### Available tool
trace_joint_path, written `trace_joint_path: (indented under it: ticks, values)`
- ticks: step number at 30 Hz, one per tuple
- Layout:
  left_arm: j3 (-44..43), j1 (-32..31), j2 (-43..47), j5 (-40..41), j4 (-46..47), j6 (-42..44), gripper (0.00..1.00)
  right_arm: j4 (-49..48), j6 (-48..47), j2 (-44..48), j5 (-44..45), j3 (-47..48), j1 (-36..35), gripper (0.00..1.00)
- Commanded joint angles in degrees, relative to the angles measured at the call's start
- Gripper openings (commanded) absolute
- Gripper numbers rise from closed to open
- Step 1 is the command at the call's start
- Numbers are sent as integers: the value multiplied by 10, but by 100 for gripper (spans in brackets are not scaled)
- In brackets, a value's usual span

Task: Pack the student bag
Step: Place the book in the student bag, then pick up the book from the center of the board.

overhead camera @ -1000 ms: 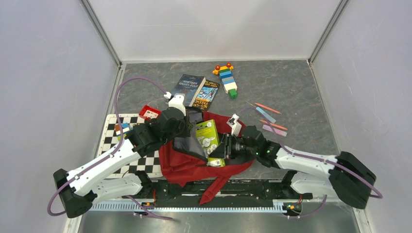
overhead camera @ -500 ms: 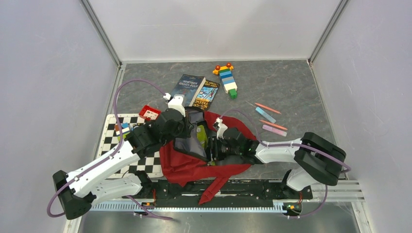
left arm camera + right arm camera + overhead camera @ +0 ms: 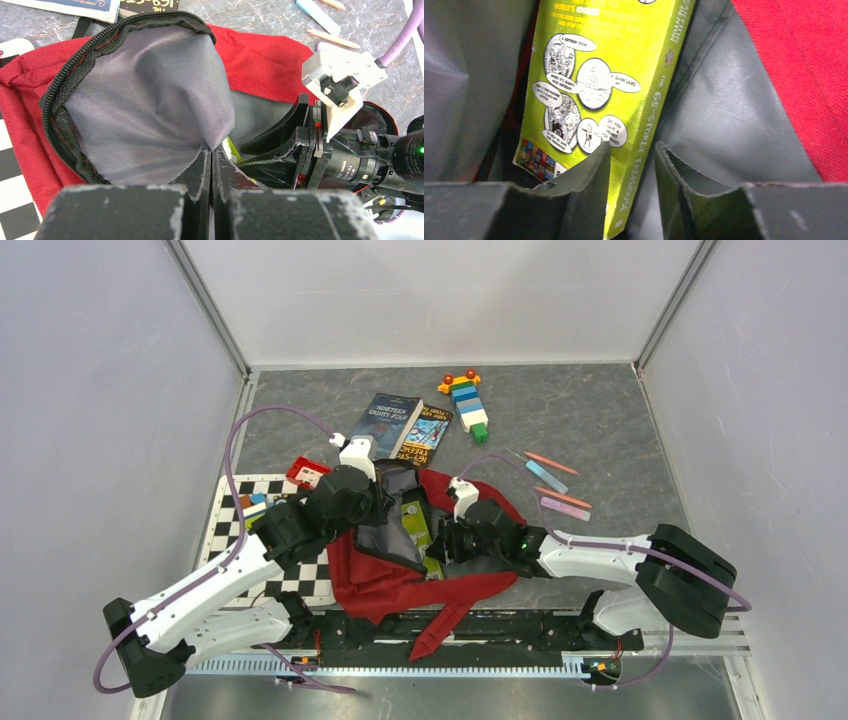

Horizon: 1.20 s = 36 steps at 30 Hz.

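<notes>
- The right claw reaches inside the student bag. Its two fingers are parted and released.
- The lower spine corner of a lime-green paperback lies between those fingers. One finger overlaps the cover. The other sits just clear of the spine.
- The paperback lies in the bag against the grey lining.
- The left claw is clenched tight, pinching the tip of the bag's grey lining flap. The black-zippered mouth gapes open.
- The student bag lies at the near middle of the table, between the two arms. Its dark-red fabric is spread out, with a strip trailing toward the near edge.
- A chessboard mat lies left of the bag, under the left arm. A small red box sits at its far corner.
- Beyond the bag, two books lie side by side, with a stack of coloured toy blocks farther back.
- Pencils and pastel sticks lie scattered to the right.
</notes>
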<state>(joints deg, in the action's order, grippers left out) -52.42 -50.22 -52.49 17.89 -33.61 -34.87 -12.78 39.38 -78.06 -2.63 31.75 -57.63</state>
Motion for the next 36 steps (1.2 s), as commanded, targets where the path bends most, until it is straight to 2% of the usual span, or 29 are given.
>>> trace_joint_path:
  ticks: [1,5,10,15,18,21,23,25,27,30,32,33,36]
  values:
    - [-4,4,11,10,31,-10,2,-59,-30,-25,-51,23,0,39]
    - [0,4,8,6,35,-10,2,-126,-18,-62,-101,33,-8,28]
    - [6,5,4,-2,43,-18,2,-168,-11,-103,-134,68,-32,24]
    - [17,5,14,5,45,-22,2,-212,20,-83,-122,37,-33,23]
    - [39,9,27,5,47,-29,2,-187,-4,-36,-90,20,-32,32]
    - [69,9,32,6,37,-37,2,-120,-39,17,-40,17,-33,44]
    - [88,10,30,-21,43,-28,2,-50,-62,63,30,18,-32,56]
    - [106,10,29,-74,64,-11,5,19,-64,121,111,16,-31,72]
    - [106,10,27,-106,66,-3,19,62,-78,192,154,14,-30,84]
    - [72,10,24,-93,34,20,64,112,-115,264,213,26,-27,98]
    - [25,12,17,-71,16,45,91,166,-141,286,245,51,-16,98]
    - [3,14,9,-63,8,59,98,194,-154,288,250,64,-5,98]
    - [-70,36,-30,-49,-11,98,100,263,-196,275,233,110,52,98]
